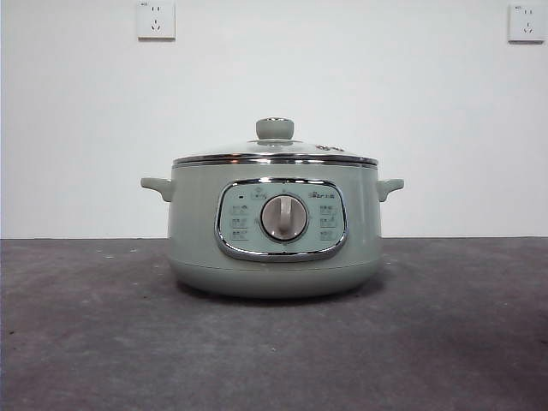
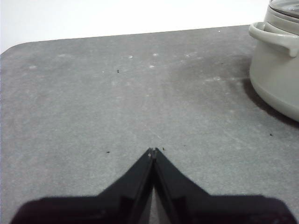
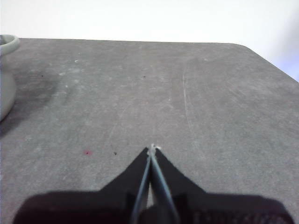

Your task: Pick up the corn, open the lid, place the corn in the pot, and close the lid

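Observation:
The pale sage-green pot stands in the middle of the table in the front view, with its silver dial facing me. The glass lid with its pale green knob sits on the pot. The corn is out of view in every frame. My left gripper is shut and empty over bare table, with the pot off to one side and apart from it. My right gripper is shut and empty over bare table, with only an edge of the pot showing at the frame's side.
The dark grey table runs to a white wall with two sockets. The table's rounded far corners show in both wrist views.

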